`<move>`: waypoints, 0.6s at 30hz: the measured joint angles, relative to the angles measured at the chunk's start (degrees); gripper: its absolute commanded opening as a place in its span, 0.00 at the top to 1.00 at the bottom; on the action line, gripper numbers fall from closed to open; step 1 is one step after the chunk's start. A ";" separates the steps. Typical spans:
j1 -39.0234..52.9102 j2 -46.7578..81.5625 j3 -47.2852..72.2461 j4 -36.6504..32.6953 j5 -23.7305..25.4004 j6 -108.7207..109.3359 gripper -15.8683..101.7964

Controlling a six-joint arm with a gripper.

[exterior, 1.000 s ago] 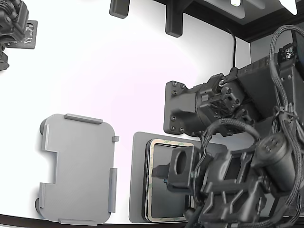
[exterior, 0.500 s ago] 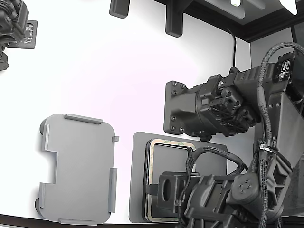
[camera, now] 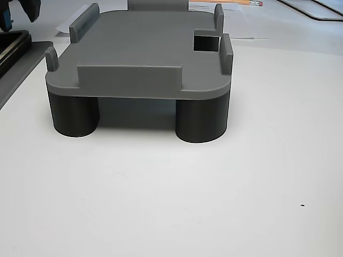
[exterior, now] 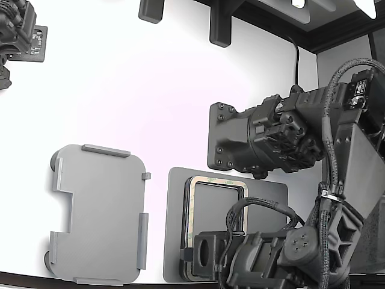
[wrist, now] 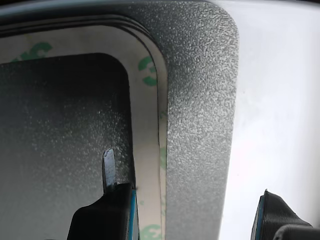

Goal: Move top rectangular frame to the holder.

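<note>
Exterior view, left to right: holder [exterior: 99,214] sits near the worktop's [exterior: 150,90] near edge, toward the exterior view's left; light grey tray, raised edge tabs, stepped notch in its left long side, long axis running from near edge to far edge; nothing lies on it. Just beside it to the right lies the darker grey mat [exterior: 264,195], apart from the holder; the top rectangular frame [exterior: 189,217] lies flat on the stack on that mat, tan with greenish patches, black-rimmed twin frame [exterior: 184,223] under it; long axis also near-to-far, parallel to the holder; open middle shows mat. Gripper [exterior: 201,256] is low over the frame's near end; in the wrist view the gripper [wrist: 182,212] jaws stand apart, one finger [wrist: 102,212] inside the frame's [wrist: 147,150] opening, the other finger [wrist: 280,220] outside past the mat [wrist: 200,125] edge; released, nothing grasped. Worktop plain white, glossy; the same dark arm's base stands beyond the mat's far side; other view shows holder [camera: 139,51] on dark round feet [camera: 201,120].
</note>
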 measured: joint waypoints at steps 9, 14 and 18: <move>1.67 -1.32 1.49 -1.85 -0.44 5.36 0.10; 1.93 -0.79 2.64 -1.93 0.00 5.36 0.18; 2.29 -0.79 2.90 -2.20 0.62 4.39 0.22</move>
